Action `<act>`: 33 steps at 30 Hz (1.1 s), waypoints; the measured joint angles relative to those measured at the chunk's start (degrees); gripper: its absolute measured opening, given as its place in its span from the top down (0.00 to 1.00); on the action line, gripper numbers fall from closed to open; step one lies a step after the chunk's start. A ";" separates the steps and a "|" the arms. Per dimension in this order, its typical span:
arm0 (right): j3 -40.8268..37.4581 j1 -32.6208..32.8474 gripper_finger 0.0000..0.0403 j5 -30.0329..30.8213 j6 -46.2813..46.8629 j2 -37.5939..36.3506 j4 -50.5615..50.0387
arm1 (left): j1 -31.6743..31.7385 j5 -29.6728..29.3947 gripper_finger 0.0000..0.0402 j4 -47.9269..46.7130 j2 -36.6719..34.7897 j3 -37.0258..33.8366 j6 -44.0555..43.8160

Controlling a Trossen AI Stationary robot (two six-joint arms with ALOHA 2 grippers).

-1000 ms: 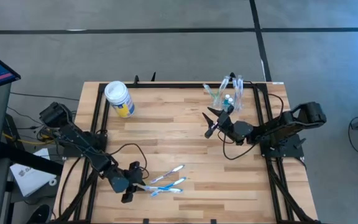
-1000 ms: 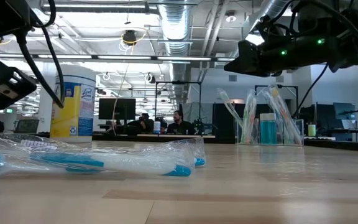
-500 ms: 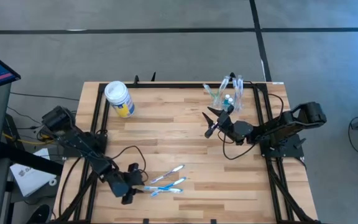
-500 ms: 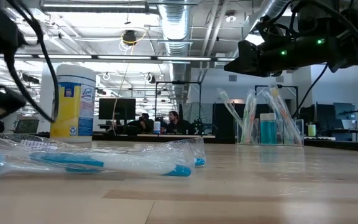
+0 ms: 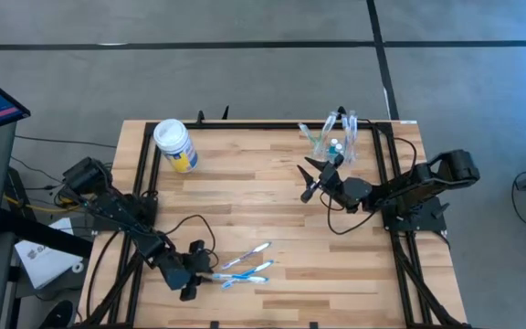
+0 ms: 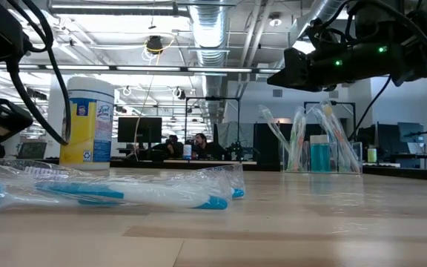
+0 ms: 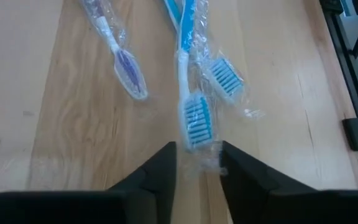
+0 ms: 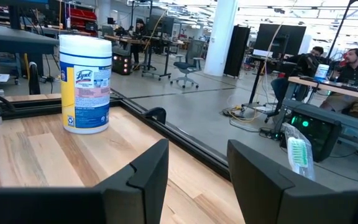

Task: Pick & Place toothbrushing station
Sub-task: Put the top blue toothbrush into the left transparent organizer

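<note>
The see-through cup (image 5: pixel 336 139) stands at the table's far right with several wrapped toothbrushes upright in it; it also shows in the low view (image 6: pixel 321 152). Three toothbrushes in clear wrappers (image 5: pixel 247 265) lie flat near the front edge. My left gripper (image 5: pixel 204 272) is open and low at their left ends. In the left wrist view its fingers (image 7: pixel 197 163) stand either side of the wrapper end of a blue-bristled brush (image 7: pixel 196 121). My right gripper (image 5: pixel 310 178) is open and empty, above the table, just near of the cup. My left gripper comes slanting down from the table's left, along the blue toothbrush. The clear wrapper's end (image 7: pixel 209 160) reaches in between the open fingers. I cannot tell whether the fingers touch it. The toothbrush lies flat on the table.
A white-lidded yellow-and-blue wipes canister (image 5: pixel 174 146) stands at the far left and shows in the right wrist view (image 8: pixel 84 84). Bare wood lies between the loose toothbrushes and the cup. A black frame rail (image 5: pixel 245 123) runs along the far edge.
My left gripper has come down a little, still open. The toothbrushes lie as before.
</note>
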 joint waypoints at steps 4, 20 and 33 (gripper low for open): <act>0.00 0.00 0.62 0.00 0.01 0.00 0.00 | 0.00 0.54 0.87 0.01 0.02 0.00 -0.01; 0.00 0.00 0.62 -0.17 0.00 0.00 0.00 | 0.24 -1.90 1.00 0.53 -13.08 -0.01 -0.42; 0.00 0.00 0.62 -1.73 -0.12 0.00 -0.01 | 8.34 -1.67 1.00 0.39 -23.51 0.00 -0.38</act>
